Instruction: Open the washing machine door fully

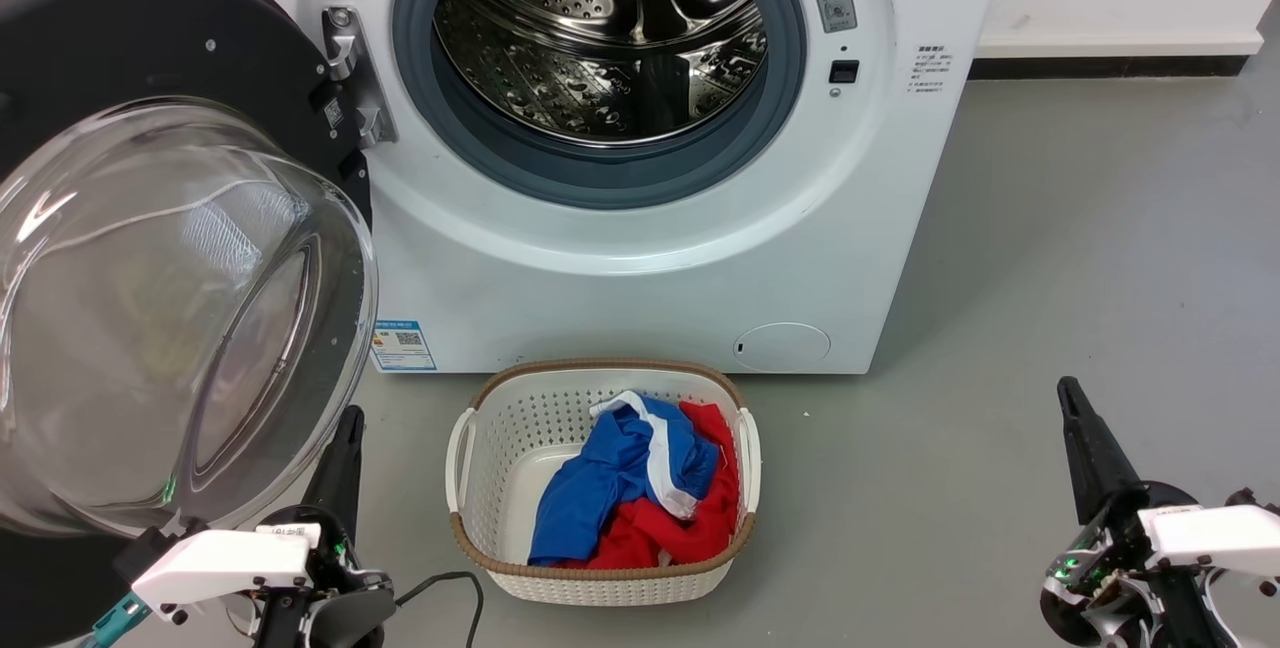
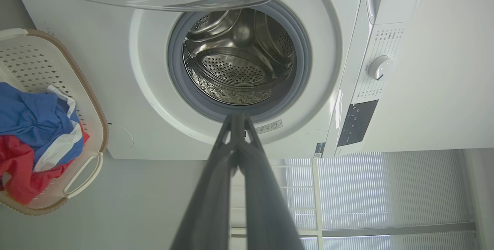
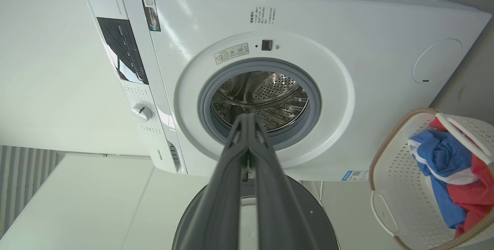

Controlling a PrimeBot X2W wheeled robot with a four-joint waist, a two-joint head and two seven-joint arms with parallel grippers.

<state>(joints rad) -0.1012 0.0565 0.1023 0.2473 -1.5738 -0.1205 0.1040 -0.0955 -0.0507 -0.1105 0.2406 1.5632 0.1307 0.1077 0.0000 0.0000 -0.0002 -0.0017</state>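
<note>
The large round washing machine door (image 1: 170,258), glossy black ring w/ bulging clear glass bowl, stands wide open at the left. It hangs on a metal hinge (image 1: 352,78) at the opening's left edge, bowl facing near and right. The big white front-loading washing machine (image 1: 640,268) sits at the far side, w/ its perforated steel drum (image 1: 600,38) and grey rubber gasket (image 1: 600,173) fully exposed.

L gripper (image 1: 350,418), w/ long dark fingers, is near-left, just beside the bowl's lower right rim; contact can't be told. In its wrist view the fingertips (image 2: 235,120) meet, nothing btwn them. R gripper (image 1: 1068,388) hovers near-right over the smooth grey floor (image 1: 1050,228), well apart from the machine. Its fingers (image 3: 235,142) are pressed together, holding nothing.

A white perforated plastic laundry basket (image 1: 480,448) w/ brown woven rim stands on the floor just in front of the machine, btwn the grippers. Blue, red and white clothes (image 1: 630,488) lie inside.
</note>
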